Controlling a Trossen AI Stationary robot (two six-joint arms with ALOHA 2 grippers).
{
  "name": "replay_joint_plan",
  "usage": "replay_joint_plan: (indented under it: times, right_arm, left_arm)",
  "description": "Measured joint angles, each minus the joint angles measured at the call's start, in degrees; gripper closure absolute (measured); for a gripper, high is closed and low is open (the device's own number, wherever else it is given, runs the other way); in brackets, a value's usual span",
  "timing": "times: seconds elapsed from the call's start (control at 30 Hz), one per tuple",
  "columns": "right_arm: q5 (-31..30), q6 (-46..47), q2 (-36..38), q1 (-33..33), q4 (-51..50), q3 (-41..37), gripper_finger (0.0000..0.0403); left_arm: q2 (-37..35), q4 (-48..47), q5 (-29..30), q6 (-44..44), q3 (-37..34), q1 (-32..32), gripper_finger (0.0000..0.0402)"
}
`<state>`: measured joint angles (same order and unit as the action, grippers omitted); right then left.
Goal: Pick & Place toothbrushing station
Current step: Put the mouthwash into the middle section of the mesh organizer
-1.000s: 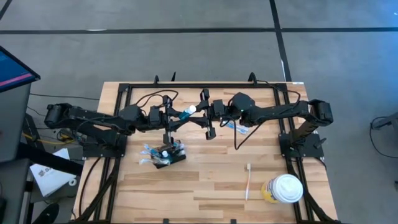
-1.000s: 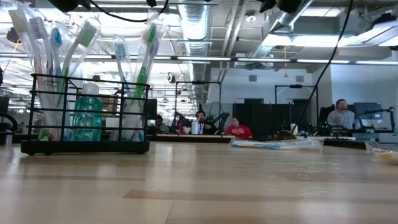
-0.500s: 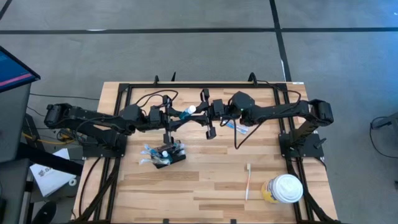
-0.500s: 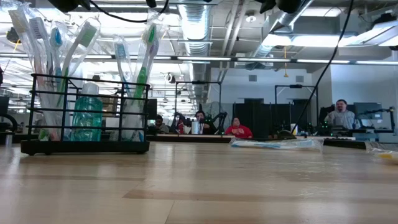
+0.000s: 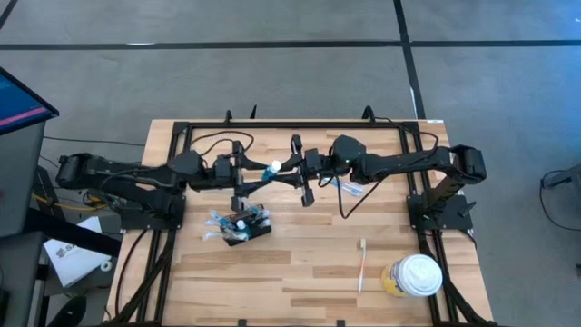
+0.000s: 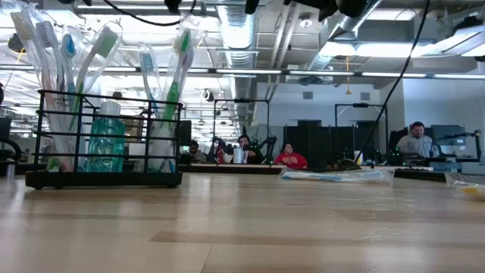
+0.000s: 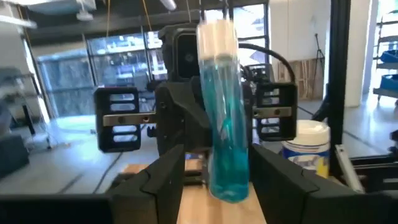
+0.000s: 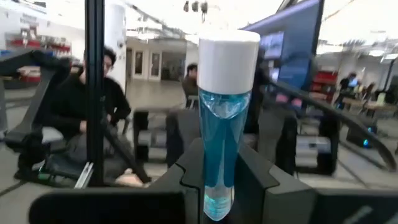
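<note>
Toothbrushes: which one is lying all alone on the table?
The bare white toothbrush beside the white-lidded cup. The others stand in the black holder or are wrapped.

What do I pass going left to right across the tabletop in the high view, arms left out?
Black holder box stocked with toothbrushes → blue bottle with white cap held up between the two arms → wrapped toothbrush → loose white toothbrush → white-lidded cup.

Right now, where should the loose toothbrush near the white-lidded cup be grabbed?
Mid-handle, from straight above, closing across its narrow width. The toothbrush lies flat on the table, and the cup stands close beside one end.
</note>
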<state>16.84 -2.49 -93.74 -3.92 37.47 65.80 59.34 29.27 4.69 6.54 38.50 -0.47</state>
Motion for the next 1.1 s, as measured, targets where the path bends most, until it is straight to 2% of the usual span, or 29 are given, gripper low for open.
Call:
replay_joint_plan:
  times: [0.3, 0.6, 0.87, 1.1]
  right_arm:
    - [0.0, 0.5, 0.0, 0.0, -5.3, -0.1, 0.036]
    - [-0.1, 1.3, 0.1, 1.0, -12.9, -0.1, 0.036]
    - [-0.2, 3.9, 0.1, 1.3, -20.4, 0.0, 0.036]
    - [-0.2, 4.7, 0.1, 1.7, -22.5, 0.0, 0.036]
  left_arm:
    - [-10.7, -11.7, -0.1, -4.2, 0.1, 0.0, 0.0243]
    - [-12.9, -22.7, -1.1, -10.1, 1.2, 0.0, 0.0242]
    - [-8.9, -43.2, -2.2, -14.1, 13.0, 0.1, 0.0245]
    - [2.6, -64.4, -4.3, -16.0, 31.1, 0.1, 0.0247]
